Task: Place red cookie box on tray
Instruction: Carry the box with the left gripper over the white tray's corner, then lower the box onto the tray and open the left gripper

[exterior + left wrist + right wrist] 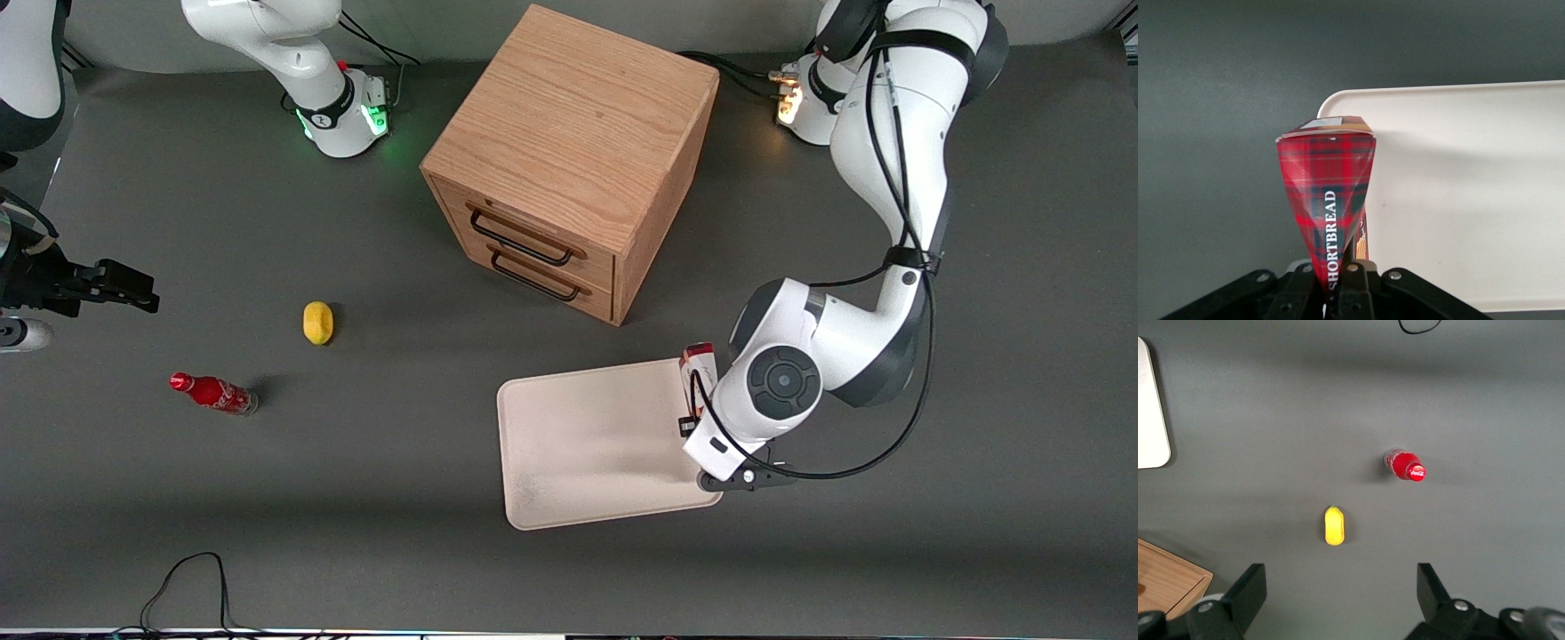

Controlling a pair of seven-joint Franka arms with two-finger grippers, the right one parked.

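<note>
while the gripper [1336,280] hangs over the corner of the one tray [587,444] with its fingers [1353,283] clamped on the one red cookie box [1327,193], one yellow lemon [318,322] and one red soda bottle [213,393] lie well apart on the worktop [356,498] toward the parked arm's end.

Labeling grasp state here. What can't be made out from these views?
- Front view: the tool is hidden under the arm's wrist; only a strip of the red cookie box shows at the tray edge.
- Left wrist view: box fills the middle; whether it touches the tray can't be told.
- Fingertips: cut off by the frame.
</note>
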